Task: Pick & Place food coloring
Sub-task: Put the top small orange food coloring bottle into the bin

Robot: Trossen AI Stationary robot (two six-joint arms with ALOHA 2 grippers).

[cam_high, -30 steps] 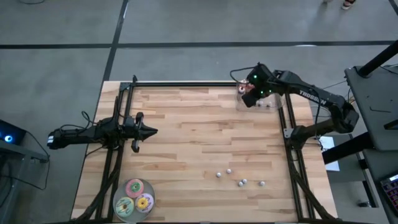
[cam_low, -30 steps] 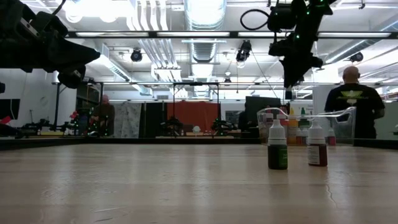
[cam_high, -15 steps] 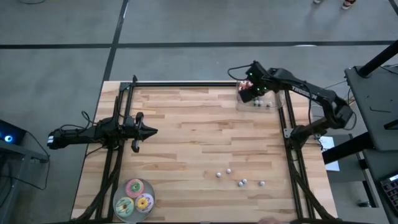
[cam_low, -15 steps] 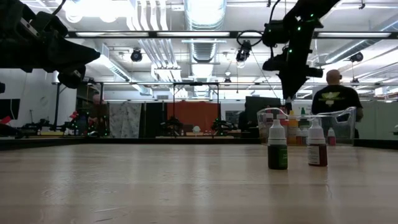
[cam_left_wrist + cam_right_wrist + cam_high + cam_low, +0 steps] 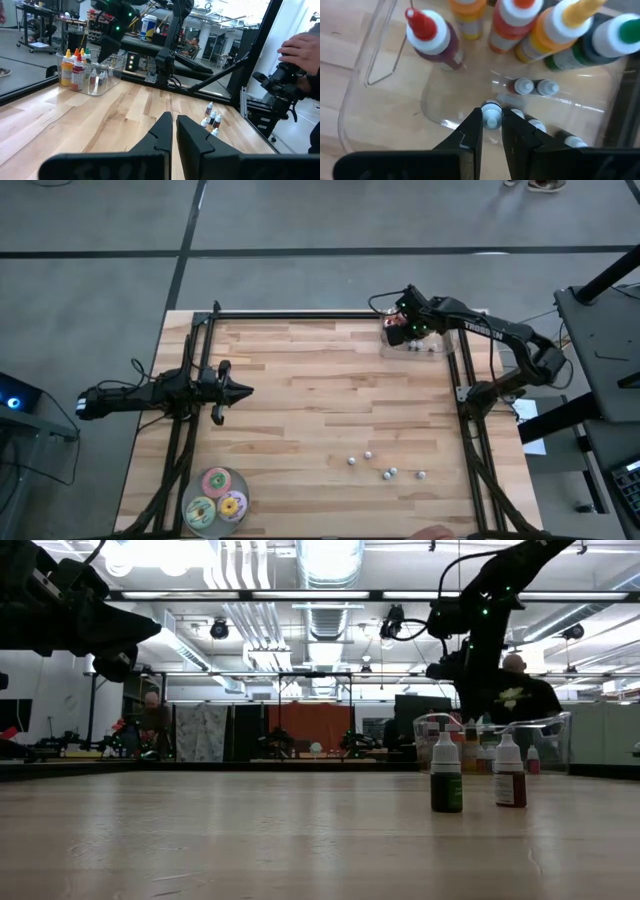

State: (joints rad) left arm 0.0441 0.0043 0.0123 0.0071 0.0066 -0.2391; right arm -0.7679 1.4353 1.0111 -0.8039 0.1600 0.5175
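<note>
A clear container (image 5: pixel 425 343) at the table's far right holds taller colour bottles (image 5: pixel 520 25) and several tiny food coloring bottles (image 5: pixel 535 87). My right gripper (image 5: pixel 491 128) points steeply down into it, shut on one tiny white-capped bottle (image 5: pixel 491 112). In the low view the gripper (image 5: pixel 468 712) reaches the container's rim (image 5: pixel 495 725). Several more tiny bottles (image 5: pixel 385 465) stand upright on their bases on the wood at the near right; two show in the low view (image 5: pixel 446 775). My left gripper (image 5: pixel 245 391) waits shut at the table's left, pointing level. My right gripper pinches the tiny bottle between its two fingers (image 5: pixel 470 125), which stand on either side just below its white cap (image 5: pixel 491 109). They come from above, slanting steeply down. The bottle is upright inside the container; whether its base touches the floor I cannot tell.
Three flat round discs (image 5: pixel 216 496) lie at the near left corner. Black frame rails (image 5: pixel 465 395) run along the table's left, right and far sides. A person's hand (image 5: pixel 300 47) holds a dark device beyond the near right edge. Bare wood (image 5: pixel 320 395) spans the middle.
My right gripper has sunk toward the clear container with the tiny bottle, rolling its wrist as it came down, and now hangs at the container's rim. In the room behind, a person has walked toward the left.
</note>
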